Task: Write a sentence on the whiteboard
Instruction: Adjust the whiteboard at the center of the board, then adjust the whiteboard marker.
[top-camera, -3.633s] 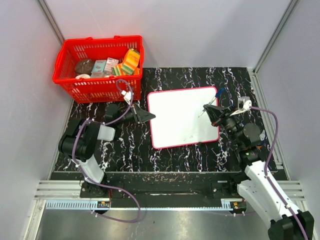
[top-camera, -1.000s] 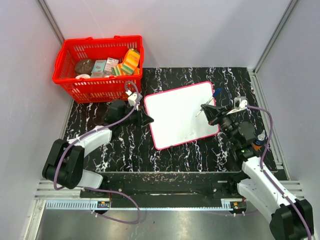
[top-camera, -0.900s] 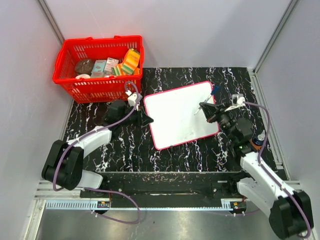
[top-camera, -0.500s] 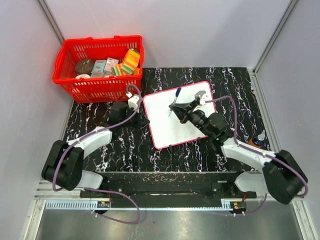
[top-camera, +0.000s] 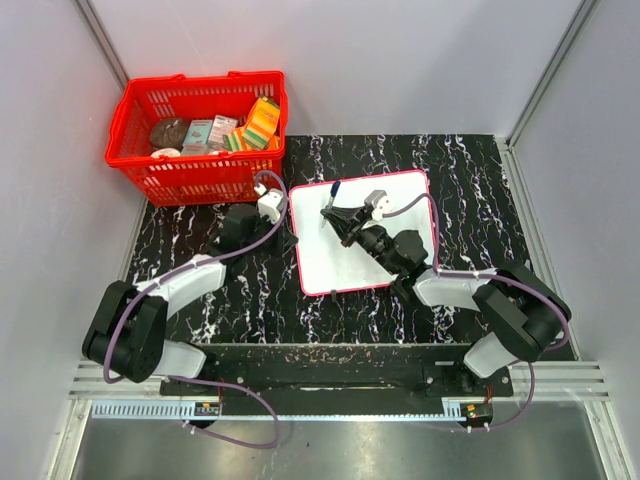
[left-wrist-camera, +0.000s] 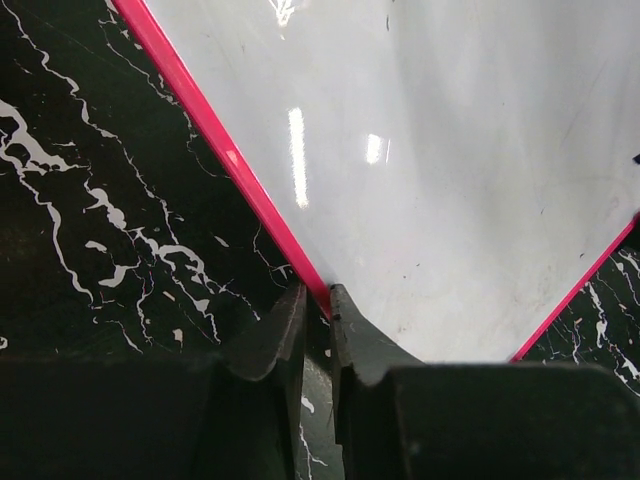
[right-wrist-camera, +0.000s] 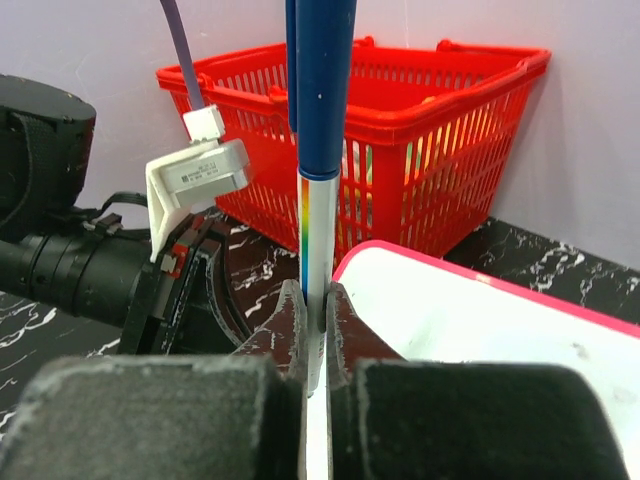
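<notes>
We have 0 words written: the whiteboard (top-camera: 322, 262) lies blank mid-counter, near-right of the red basket (top-camera: 190, 180). Our left jaws pinch narrowly on its left frame; our right jaws clamp the blue marker (right-wrist-camera: 318, 100) over its far-left part.

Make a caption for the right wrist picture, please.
Right gripper pinching a blue marker upright at the whiteboard's edge, with the red basket behind.

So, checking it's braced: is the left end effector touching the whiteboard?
Touching. Left wrist view: left end effector pinches the whiteboard by its red frame.
</notes>
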